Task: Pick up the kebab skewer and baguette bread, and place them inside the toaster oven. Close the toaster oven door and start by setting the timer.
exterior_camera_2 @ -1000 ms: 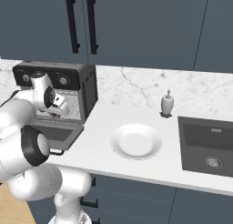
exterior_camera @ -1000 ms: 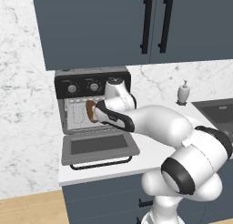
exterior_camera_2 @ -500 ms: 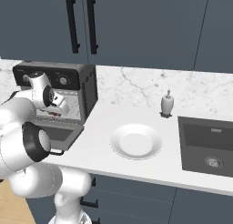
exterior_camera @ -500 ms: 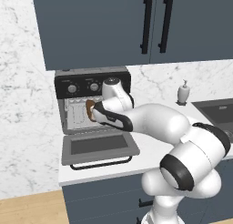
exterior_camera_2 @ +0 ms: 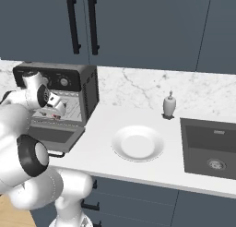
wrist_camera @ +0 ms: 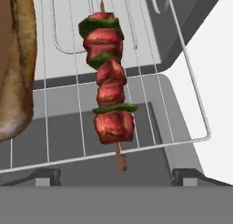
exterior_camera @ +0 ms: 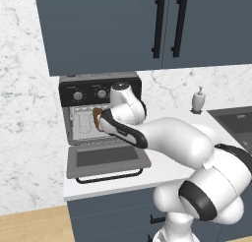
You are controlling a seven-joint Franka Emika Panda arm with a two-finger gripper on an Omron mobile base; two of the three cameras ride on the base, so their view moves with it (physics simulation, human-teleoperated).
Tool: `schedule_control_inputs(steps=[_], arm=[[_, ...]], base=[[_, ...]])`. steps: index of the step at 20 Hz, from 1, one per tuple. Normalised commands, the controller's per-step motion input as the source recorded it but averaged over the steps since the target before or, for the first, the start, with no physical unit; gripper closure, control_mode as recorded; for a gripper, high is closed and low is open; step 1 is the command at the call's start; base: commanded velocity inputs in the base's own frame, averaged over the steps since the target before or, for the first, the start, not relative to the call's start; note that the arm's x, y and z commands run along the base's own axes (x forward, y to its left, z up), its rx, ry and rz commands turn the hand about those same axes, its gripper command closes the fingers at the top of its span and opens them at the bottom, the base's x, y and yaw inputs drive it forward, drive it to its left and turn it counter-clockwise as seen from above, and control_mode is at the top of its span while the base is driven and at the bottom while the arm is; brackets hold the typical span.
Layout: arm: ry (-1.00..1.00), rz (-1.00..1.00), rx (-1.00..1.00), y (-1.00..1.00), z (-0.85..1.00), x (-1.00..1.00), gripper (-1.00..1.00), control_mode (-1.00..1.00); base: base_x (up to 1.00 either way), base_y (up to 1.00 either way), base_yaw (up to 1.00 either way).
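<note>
Since the earlier frame the arm has shifted only slightly at the mouth of the toaster oven (exterior_camera: pixel 101 115), and the kebab skewer (wrist_camera: pixel 108 100) that it brought in now lies free on the wire rack (wrist_camera: pixel 191 89). The fingers stand wide open in the hand view; nothing appears clamped between them and the skewer rests unsupported on the wires. It lies lengthwise across the rack, its bare wooden tip poking just past the front wire, a thin stick threaded with glossy red chunks and a few green slices. Just beside it, apart from it, the baguette bread (wrist_camera: pixel 17 68) lies parallel, a rounded golden-brown loaf with a rough crust. Laid side by side like this, both sit flat, but the arm must still leave the opening for the flap to swing up. The toaster oven door (exterior_camera: pixel 106 160) hangs fully down on the desk (exterior_camera_2: pixel 108 124), grey-framed with dark glass and a black bar handle. The 3 round knobs (exterior_camera: pixel 102 94) on the black top panel await the timer step. A white plate (exterior_camera_2: pixel 137 143) sits well apart.
</note>
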Motion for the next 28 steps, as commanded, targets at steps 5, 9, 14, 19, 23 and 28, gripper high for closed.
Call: schedule_control_inputs(steps=[5,9,14,19,23,28], arm=[[0.03,-0.02,0.0,0.0,-0.03,-0.85,-1.0,-1.0],[0.01,-0.07,0.0,-0.07,-0.19,-0.16,-1.0,-1.0],[0.0,-0.1,0.02,0.02,-0.25,0.01,-1.0,-1.0],[0.0,-0.1,0.04,0.13,-0.36,0.05,-1.0,-1.0],[0.0,-0.05,0.01,0.0,-0.12,0.47,-1.0,-1.0],[-0.01,-0.02,0.0,0.0,-0.13,0.42,-1.0,-1.0]], base=[[0.0,0.0,0.0],[0.0,0.0,0.0],[0.0,0.0,0.0],[0.0,0.0,0.0],[0.0,0.0,0.0],[0.0,0.0,0.0]])
